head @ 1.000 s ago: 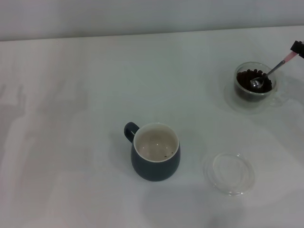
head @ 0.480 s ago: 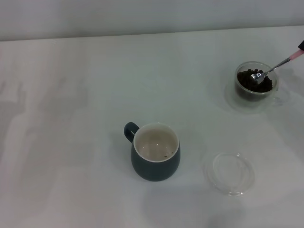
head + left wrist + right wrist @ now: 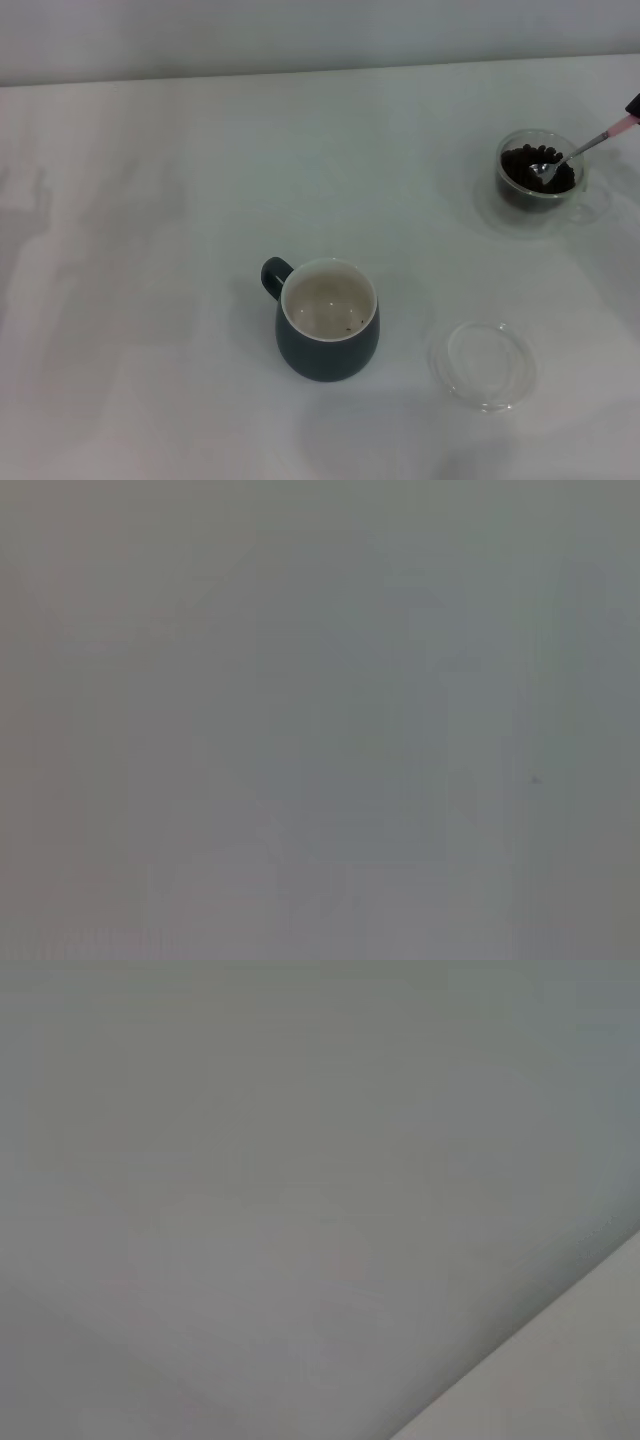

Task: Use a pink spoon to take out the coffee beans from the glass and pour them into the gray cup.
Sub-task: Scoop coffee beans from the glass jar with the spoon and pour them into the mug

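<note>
The glass (image 3: pixel 512 196) stands at the far right of the table with a heap of dark coffee beans (image 3: pixel 522 161) inside. The pink spoon (image 3: pixel 585 148) slants down into it, with the silver bowl resting among the beans and the pink handle end rising to the right. Only a dark tip of my right gripper (image 3: pixel 634 104) shows at the picture's right edge, shut on that handle end. The gray cup (image 3: pixel 328 325) stands near the table's middle, well left of the glass, its handle pointing back left. A few dark specks lie in its cream inside. My left gripper is out of view.
A flat clear glass saucer (image 3: pixel 483 364) lies to the right of the gray cup, in front of the glass. The white table (image 3: pixel 150 250) ends at a pale wall at the back. Both wrist views show only plain grey surface.
My right gripper has drawn back toward the right edge. The spoon's bowl has slid a little to the right within the beans, and its handle now lies flatter.
</note>
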### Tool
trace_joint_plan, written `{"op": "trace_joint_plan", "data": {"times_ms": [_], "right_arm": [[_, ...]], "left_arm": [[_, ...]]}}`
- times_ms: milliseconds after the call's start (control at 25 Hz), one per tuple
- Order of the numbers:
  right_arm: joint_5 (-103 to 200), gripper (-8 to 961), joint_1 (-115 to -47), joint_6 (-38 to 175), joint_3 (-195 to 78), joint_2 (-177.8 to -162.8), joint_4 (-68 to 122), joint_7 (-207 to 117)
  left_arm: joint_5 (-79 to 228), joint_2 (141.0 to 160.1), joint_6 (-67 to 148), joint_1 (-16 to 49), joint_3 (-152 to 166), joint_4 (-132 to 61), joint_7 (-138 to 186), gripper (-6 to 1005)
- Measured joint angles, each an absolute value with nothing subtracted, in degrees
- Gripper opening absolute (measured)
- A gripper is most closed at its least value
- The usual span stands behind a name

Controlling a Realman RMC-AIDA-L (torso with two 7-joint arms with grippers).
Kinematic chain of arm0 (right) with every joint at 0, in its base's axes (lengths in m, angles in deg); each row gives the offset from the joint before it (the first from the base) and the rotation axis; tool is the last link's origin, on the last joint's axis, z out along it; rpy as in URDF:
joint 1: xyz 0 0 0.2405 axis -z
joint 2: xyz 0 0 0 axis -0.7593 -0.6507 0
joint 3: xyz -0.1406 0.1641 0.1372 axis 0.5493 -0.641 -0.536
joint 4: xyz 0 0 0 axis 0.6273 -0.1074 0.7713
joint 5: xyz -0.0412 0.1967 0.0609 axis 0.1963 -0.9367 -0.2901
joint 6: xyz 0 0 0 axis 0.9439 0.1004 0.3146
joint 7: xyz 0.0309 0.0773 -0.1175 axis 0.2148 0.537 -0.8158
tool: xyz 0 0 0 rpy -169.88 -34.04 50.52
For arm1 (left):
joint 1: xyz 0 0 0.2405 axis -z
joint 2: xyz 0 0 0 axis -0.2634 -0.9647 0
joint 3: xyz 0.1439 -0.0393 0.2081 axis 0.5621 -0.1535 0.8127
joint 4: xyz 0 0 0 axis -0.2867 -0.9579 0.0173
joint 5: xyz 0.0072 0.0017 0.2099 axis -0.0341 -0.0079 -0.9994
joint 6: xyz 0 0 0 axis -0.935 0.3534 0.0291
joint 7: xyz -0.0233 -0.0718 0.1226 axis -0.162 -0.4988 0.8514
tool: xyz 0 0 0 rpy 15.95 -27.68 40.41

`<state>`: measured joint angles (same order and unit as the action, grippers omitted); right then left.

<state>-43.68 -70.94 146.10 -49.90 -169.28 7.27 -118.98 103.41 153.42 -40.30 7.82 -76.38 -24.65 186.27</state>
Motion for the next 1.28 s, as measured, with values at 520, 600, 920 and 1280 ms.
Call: {"op": "trace_joint_plan", "data": {"times_ms": [520, 600, 920, 1280], "right_arm": [[-47.9, 168, -70.2, 145.9, -50.7, -169.33, 8.9, -114.3], [-47.9, 169, -70.0, 145.9, -50.7, -169.14, 9.2, -113.3], [-48.0, 172, -69.5, 147.9, -50.6, -168.88, 10.0, -109.5], [-48.0, 175, -69.9, 152.5, -50.1, -169.94, 10.4, -108.8]], "left_arm": [[103.5, 153.14, -38.9, 8.5, -76.3, -24.7, 186.3, 443], [103.5, 153.12, -38.8, 8.5, -76.3, -24.7, 186.3, 443], [103.5, 153.14, -38.7, 8.5, -76.3, -24.7, 186.3, 443], [103.5, 153.08, -37.8, 8.8, -76.3, -24.7, 186.3, 443]]}}
